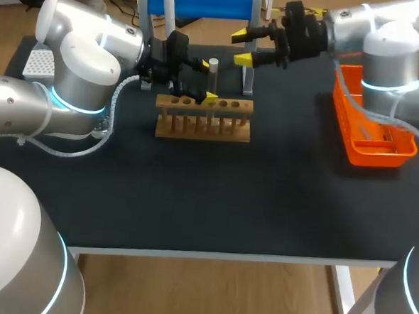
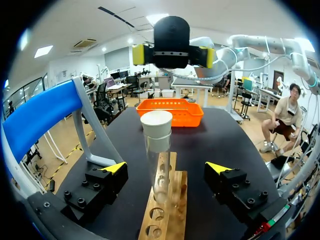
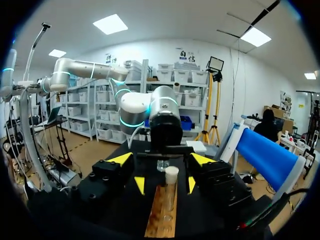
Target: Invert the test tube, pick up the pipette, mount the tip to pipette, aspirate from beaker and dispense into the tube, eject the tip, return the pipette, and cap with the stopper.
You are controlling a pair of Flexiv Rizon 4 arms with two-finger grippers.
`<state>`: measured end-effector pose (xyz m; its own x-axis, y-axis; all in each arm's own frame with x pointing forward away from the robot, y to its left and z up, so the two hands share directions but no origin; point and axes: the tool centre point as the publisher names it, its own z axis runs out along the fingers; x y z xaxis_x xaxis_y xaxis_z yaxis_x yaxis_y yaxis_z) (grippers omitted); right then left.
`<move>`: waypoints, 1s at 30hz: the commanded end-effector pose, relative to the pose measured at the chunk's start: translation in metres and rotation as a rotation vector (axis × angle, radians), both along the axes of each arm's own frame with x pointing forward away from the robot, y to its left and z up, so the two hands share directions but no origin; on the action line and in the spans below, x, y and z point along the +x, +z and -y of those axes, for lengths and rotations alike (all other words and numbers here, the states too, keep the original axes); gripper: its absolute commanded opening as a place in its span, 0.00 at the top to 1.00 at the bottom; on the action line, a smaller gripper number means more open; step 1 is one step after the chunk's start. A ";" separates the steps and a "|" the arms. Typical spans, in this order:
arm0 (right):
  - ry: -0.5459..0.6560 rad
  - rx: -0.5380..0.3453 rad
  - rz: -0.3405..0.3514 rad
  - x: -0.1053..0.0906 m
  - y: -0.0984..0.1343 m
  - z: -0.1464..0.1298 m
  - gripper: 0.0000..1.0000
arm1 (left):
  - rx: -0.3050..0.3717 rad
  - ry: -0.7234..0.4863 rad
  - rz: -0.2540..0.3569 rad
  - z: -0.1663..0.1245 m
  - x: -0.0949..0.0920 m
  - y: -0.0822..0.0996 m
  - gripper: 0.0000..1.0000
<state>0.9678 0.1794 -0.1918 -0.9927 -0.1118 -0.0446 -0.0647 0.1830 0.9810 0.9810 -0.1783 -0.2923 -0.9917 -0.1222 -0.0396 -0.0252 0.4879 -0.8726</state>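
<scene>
A clear test tube (image 1: 212, 73) with a pale stopper (image 2: 156, 124) stands upright in the wooden rack (image 1: 203, 119) at the back middle of the table. My left gripper (image 1: 208, 80) is open around the tube, its yellow-tipped fingers (image 2: 112, 167) apart from the glass on both sides. My right gripper (image 1: 241, 48) hangs open just behind and to the right of the tube, holding nothing. In the right wrist view the stoppered tube (image 3: 171, 182) stands ahead of the right gripper (image 3: 162, 160), with the rack (image 3: 162, 215) below it.
A blue-topped stand (image 1: 205, 1) rises behind the rack. An orange basket (image 1: 374, 135) sits at the right edge and a white tip box (image 1: 39, 62) at the back left. A small glass beaker (image 3: 162, 165) stands beyond the tube.
</scene>
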 end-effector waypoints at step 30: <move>-0.128 -0.162 -0.050 -0.026 -0.035 0.048 0.00 | 0.002 0.081 -0.003 -0.021 -0.011 0.001 0.00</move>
